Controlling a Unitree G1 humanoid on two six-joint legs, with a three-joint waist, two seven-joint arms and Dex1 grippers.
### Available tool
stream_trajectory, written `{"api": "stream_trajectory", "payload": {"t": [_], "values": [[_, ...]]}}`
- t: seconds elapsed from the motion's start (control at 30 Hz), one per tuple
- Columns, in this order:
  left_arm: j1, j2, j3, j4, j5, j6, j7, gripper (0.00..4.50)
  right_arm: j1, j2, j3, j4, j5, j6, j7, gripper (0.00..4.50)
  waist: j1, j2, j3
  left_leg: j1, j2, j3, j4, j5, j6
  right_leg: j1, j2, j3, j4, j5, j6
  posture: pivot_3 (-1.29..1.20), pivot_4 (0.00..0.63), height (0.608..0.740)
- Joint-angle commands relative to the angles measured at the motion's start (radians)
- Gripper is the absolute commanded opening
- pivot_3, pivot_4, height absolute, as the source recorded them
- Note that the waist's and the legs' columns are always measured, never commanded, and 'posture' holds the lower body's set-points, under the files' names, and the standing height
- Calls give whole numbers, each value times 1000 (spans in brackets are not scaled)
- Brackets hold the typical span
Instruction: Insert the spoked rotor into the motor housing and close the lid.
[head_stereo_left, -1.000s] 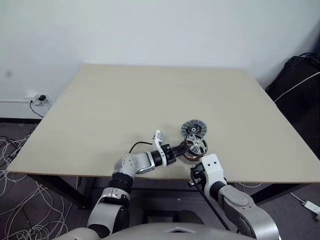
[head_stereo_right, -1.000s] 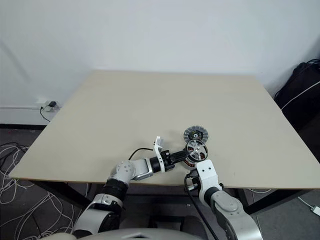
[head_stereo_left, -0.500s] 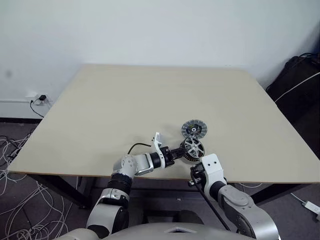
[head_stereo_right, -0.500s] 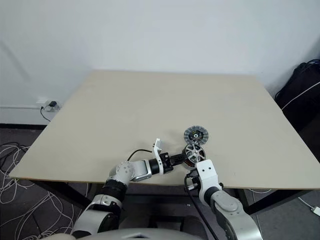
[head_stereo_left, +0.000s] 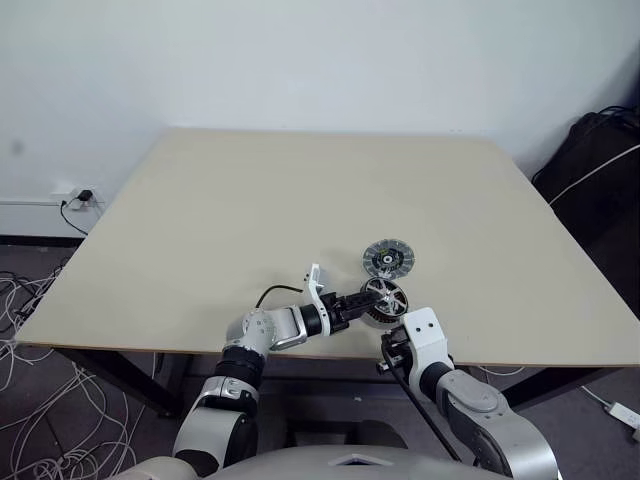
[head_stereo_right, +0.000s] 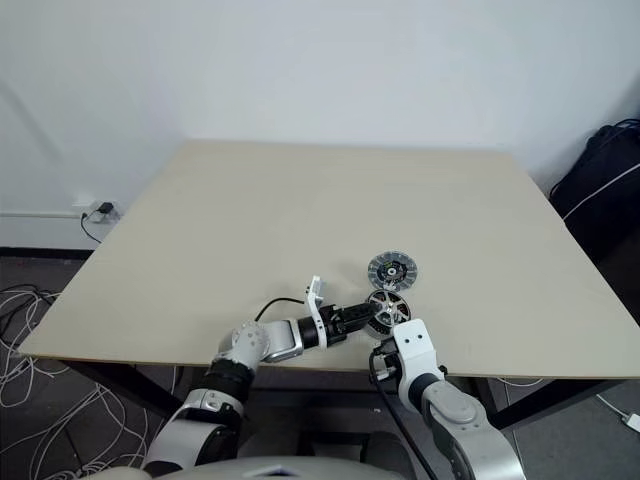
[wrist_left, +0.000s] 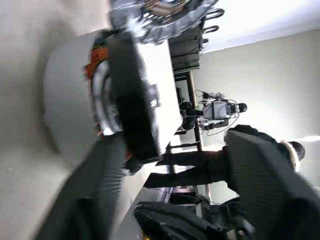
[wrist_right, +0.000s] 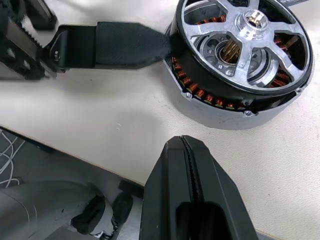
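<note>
The spoked rotor (wrist_right: 245, 40) rests slightly tilted on top of the motor housing (wrist_right: 210, 102), whose copper windings show through its spokes and around its side. Both stand near the table's front edge (head_stereo_left: 383, 298). My left gripper (head_stereo_left: 357, 302) is open beside them on the left, one finger (wrist_right: 125, 45) reaching to the rotor's rim. In the left wrist view the fingers (wrist_left: 85, 200) stand wide apart in front of the housing (wrist_left: 75, 100). The lid (head_stereo_left: 388, 257), a grey ribbed disc, lies flat on the table just behind the housing. My right gripper (wrist_right: 186, 142) is shut and empty, just in front of the housing.
The beige table (head_stereo_left: 300, 200) stretches wide to the left and back. Its front edge (head_stereo_left: 300, 350) runs just under both grippers. Cables (head_stereo_left: 30, 300) lie on the floor at the left, and a black bag (head_stereo_left: 600, 170) stands at the right.
The rotor, held tilted above the housing by my left gripper, has dropped and now rests on top of it, not yet seated. The left gripper has opened. The right arm has kept still.
</note>
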Motion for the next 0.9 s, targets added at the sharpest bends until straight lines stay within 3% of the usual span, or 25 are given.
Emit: {"api": "stream_trajectory", "payload": {"t": [0.03,0.67,0.8,0.9], "values": [[112,-104,-20,-86,-9,-23,-4,4465,-16,0,-16,-23,-1,-14,-5,0,0,0,0,0,0,0,0,0,0,0,0,0,0,0,0,0,0,740],[179,-33,-33,-280,-22,-50,83,4465,-55,-1,1,-2,0,-13,8,0,-4,1,0,0,0,0,-1,0,0,-1,0,0,0,0,-1,0,0,740],[197,-21,-84,-302,31,-172,47,4465,-57,-1,3,-2,-1,-15,7,0,-4,1,0,0,0,0,-1,0,0,-1,0,0,0,0,-1,0,0,740],[227,5,-145,-327,133,-357,30,4465,-63,16,-9,-3,-7,-42,-11,0,-4,2,0,0,0,0,-1,0,0,-1,0,1,0,0,-1,0,0,740]]}}
